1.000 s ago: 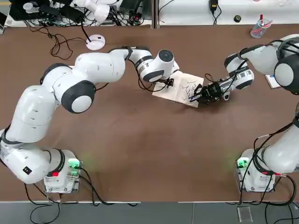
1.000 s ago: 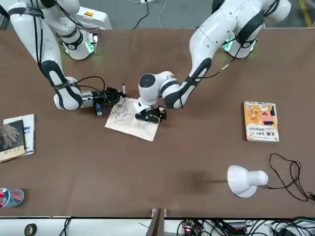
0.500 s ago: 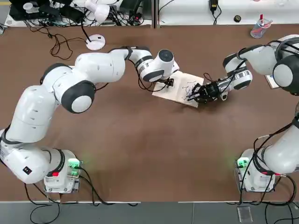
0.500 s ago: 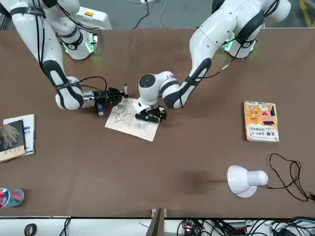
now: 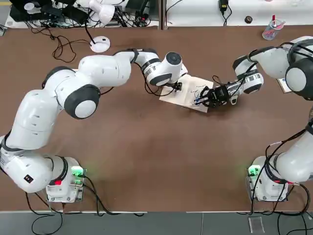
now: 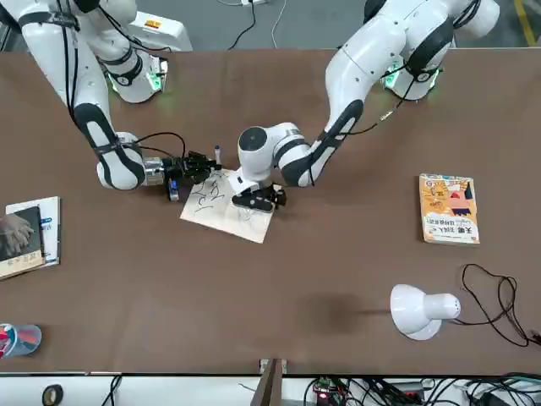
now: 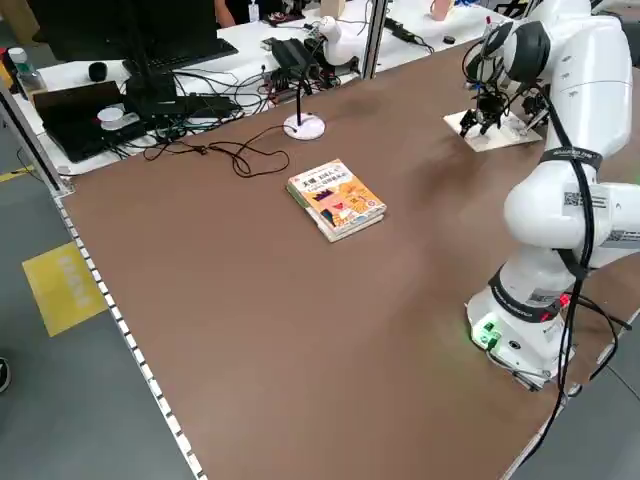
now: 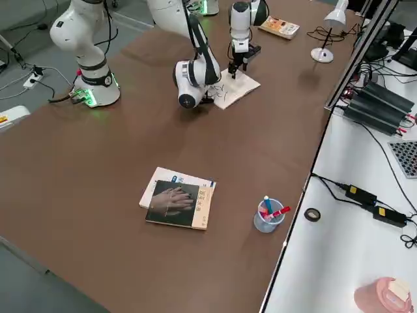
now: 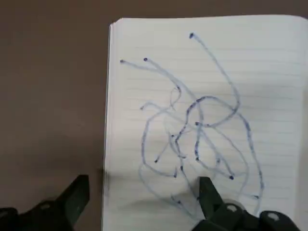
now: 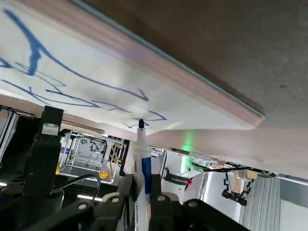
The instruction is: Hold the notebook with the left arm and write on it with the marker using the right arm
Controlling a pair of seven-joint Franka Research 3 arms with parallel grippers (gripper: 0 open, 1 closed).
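Observation:
The notebook lies open mid-table, its white page covered with blue scribbles. My left gripper stands open over the notebook's left edge. In the left wrist view one fingertip rests on the page and the other on the table beside it. My right gripper reaches in low from the right, shut on the marker. The marker's tip touches the page in the right wrist view. From the front, the marker slants over the notebook next to the right gripper.
An orange-yellow book lies far on my left. A dark-cover book and a clear cup of pens sit on my right. A white desk lamp with a trailing cable stands at the far edge.
The right gripper has slid the marker a short way across the page toward the left gripper. The left arm and notebook have not moved.

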